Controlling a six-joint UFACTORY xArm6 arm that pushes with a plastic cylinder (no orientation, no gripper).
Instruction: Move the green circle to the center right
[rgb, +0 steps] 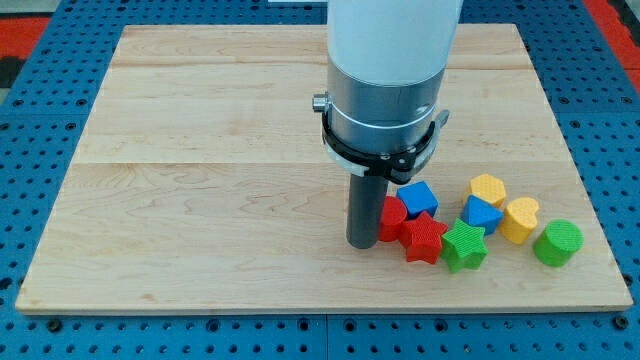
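Green circle low on the view's right, tip off among the red blocks

Position first: the green circle (557, 242) sits near the bench's bottom-right corner, at the right end of the cluster, just beside the yellow heart (520, 219) and apart from the rest. My tip (362, 243) stands at the view's left of the group, touching or nearly touching a red block (392, 217); well apart from the green circle. No claw on this rig, only the rod, so nothing opens or closes and nothing is held.

Handling, as a judgement: you have a small, stiff, light-looking cylinder with a ribbed wall. It should slide easily on smooth wood. A round wall tends to slip off a round rod, so push through its middle, contacting the lower side to drive it toward the view's top.

Neighbours: red star (425, 240), green star (464, 247), two blue blocks (417, 197) (482, 214), yellow block (488, 189). Route around them.

Surface: pale wooden bench (220, 150), flat, open above the circle along the right edge. Mind that edge. Blue pegboard (40, 90) surrounds the bench.
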